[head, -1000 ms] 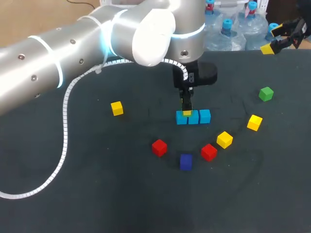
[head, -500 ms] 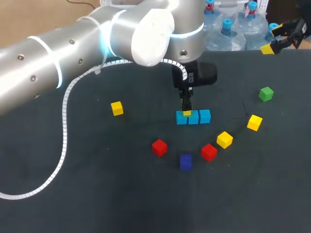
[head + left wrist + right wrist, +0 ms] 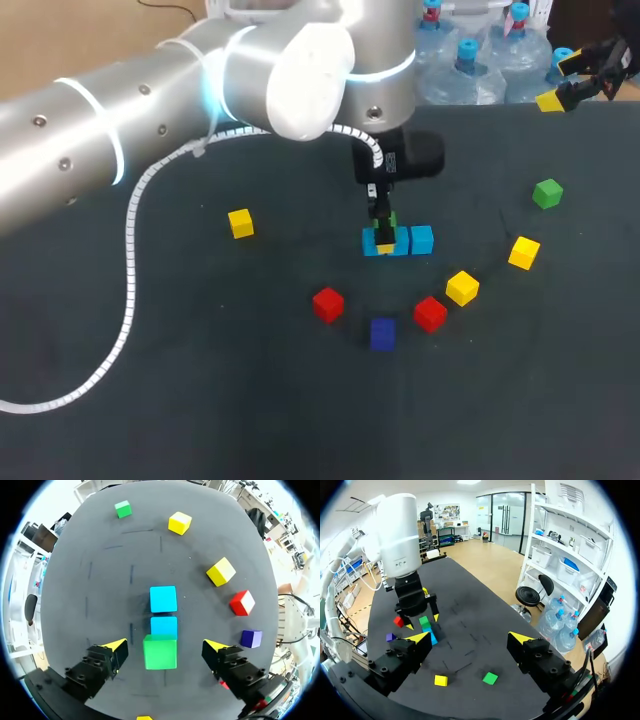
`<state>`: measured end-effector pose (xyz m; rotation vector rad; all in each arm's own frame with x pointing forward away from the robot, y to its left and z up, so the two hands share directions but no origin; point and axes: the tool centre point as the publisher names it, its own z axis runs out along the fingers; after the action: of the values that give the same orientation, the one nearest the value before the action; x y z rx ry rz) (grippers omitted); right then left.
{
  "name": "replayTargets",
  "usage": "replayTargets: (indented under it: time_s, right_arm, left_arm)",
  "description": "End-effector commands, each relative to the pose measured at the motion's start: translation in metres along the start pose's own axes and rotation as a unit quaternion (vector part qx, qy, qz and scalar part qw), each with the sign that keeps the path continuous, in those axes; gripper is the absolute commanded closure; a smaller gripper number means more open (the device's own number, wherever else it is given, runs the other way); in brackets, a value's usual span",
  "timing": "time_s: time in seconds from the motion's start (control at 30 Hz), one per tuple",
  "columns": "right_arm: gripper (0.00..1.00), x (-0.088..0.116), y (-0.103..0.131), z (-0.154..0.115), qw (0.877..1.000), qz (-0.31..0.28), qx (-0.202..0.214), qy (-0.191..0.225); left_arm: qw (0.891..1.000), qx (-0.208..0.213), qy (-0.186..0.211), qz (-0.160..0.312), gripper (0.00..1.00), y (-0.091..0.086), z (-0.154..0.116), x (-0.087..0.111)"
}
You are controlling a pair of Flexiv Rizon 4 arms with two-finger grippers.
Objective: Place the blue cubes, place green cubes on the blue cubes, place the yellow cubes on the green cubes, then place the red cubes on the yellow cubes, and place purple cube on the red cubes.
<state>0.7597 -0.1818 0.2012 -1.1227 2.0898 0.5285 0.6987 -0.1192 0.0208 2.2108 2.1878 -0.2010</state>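
Stacking underway: the left hand (image 3: 166, 644) hung released over the middle of the worktop (image 3: 200, 400). It was spread wide, with a green cube (image 3: 160, 652) between its two yellow tips and touching neither.

That cube sat on top of the left end of a row of blue cubes (image 3: 421, 239). Two bare blue tops showed ahead of it in the left wrist view.

A second green cube (image 3: 547, 193) lay alone toward the far right of the worktop. One yellow cube (image 3: 240, 222) sat well to the left of the row. Two more yellow cubes, one (image 3: 523, 252) further right than the other (image 3: 461, 287), lay to the row's right and nearer.

Near of the row stood a left red cube (image 3: 328, 304) and a right red cube (image 3: 430, 313). The purple cube (image 3: 382, 333) sat between them, slightly nearer.

The right hand (image 3: 470, 638) hung at the far right corner, spread wide and grasping nothing, well apart from all the cubes.
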Motion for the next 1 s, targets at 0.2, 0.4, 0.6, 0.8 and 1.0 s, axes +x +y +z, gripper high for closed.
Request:
replayTargets:
  time_s: [0.2,0.4,0.6,0.8,1.0]
  right_arm:
    - [0.00,0.000,0.000,0.000,1.000,0.000,0.001,0.000]
    - [0.00,0.000,0.000,0.000,1.000,0.000,0.001,0.000]
    - [0.00,0.000,0.000,0.000,1.000,0.000,0.001,0.000]
    - [0.00,0.000,0.000,0.000,1.000,0.000,0.001,0.000]
    - [0.00,0.000,0.000,0.000,1.000,0.000,0.001,0.000]
  left_arm:
    - [1.000,-0.010,0.020,0.009,0.00,-0.005,-0.022,0.005]
    - [1.000,-0.007,0.024,0.014,0.00,-0.001,-0.024,0.003]
    - [1.000,-0.007,0.019,0.021,0.00,0.002,-0.023,-0.002]
    - [1.000,-0.003,0.018,0.026,0.00,0.004,-0.020,-0.002]
    - [0.999,-0.007,0.015,0.031,0.71,0.003,-0.020,-0.002]
